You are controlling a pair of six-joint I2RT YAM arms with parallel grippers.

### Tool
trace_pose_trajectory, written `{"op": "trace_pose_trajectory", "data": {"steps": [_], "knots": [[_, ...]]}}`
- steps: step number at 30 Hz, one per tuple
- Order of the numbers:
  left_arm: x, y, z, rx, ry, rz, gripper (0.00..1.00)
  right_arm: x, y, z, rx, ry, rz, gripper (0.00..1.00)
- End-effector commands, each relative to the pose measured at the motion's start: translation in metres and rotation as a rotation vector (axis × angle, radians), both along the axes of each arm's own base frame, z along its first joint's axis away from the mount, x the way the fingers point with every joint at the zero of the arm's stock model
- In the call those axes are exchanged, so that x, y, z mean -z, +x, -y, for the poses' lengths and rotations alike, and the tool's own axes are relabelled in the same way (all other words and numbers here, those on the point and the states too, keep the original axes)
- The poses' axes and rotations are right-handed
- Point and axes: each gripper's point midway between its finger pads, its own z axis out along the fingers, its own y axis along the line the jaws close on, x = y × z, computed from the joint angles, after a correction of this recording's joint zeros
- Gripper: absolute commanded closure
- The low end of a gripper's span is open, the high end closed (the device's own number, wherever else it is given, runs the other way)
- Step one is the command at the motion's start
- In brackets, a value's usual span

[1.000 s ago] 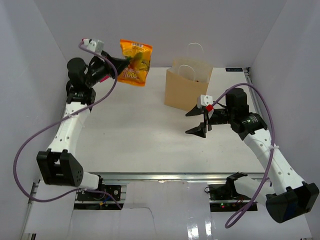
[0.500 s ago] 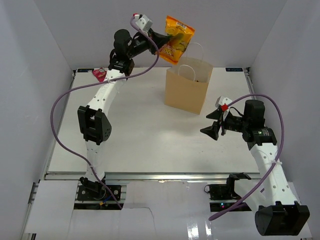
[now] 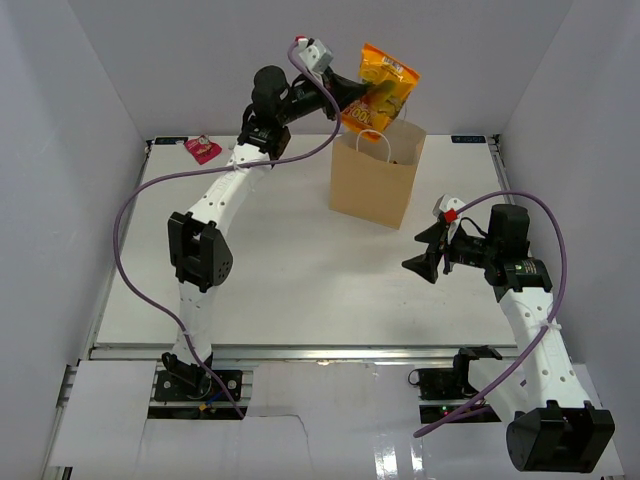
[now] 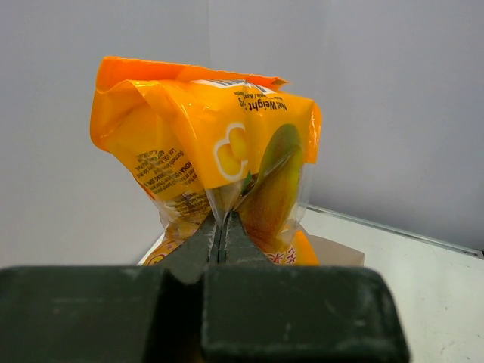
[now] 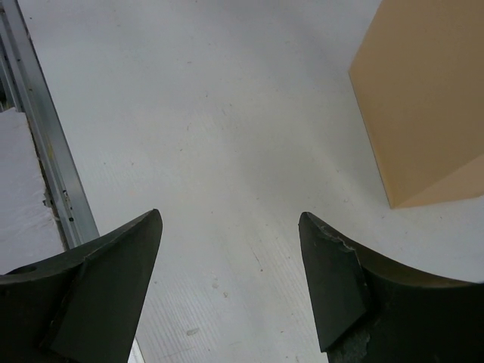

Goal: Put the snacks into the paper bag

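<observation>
We note: left gripper (image 4: 221,227) pinching orange pouch (image 4: 204,136), bag (image 3: 370,190) below it; right gripper (image 3: 416,251) wide, empty, over worktop (image 3: 280,260) beside bag.

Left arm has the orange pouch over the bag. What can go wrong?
1. The orange pouch, pinched mid-body by the left end effector, hangs tilted above the paper bag; dropped here it may catch the white handles or rim.
2. The right end effector is open and apart from the bag, so a snag could tip it.
</observation>
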Motion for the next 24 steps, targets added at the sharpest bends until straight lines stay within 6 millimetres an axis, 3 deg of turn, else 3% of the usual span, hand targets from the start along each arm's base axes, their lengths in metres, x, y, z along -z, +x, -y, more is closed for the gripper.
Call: {"op": "trace_pose_trajectory", "data": {"steps": [1,3,6,12,18,21,24], "knots": [[-0.058,-0.031,-0.006,0.002,-0.068,0.146,1.00,-0.010,0.002,-0.001,-0.008,0.019,0.041,0.21],[-0.050,-0.029,-0.005,-0.009,-0.063,0.126,0.97,-0.010,0.002,-0.001,-0.007,0.021,0.042,0.21],[-0.045,-0.027,-0.002,-0.018,-0.067,0.102,0.82,-0.011,0.002,-0.001,-0.006,0.022,0.039,0.21],[-0.051,-0.028,0.002,-0.035,-0.096,0.078,0.40,-0.013,0.003,-0.002,-0.005,0.028,0.044,0.20],[-0.068,-0.030,-0.001,-0.067,-0.129,0.090,0.35,-0.012,0.005,0.001,0.009,0.029,0.037,0.20],[-0.076,-0.011,-0.025,-0.214,-0.149,0.059,0.33,-0.012,0.010,0.007,0.047,0.026,0.026,0.20],[-0.051,0.026,-0.073,-0.449,-0.161,-0.142,0.33,-0.010,0.015,0.012,0.100,0.024,0.001,0.20]]}}
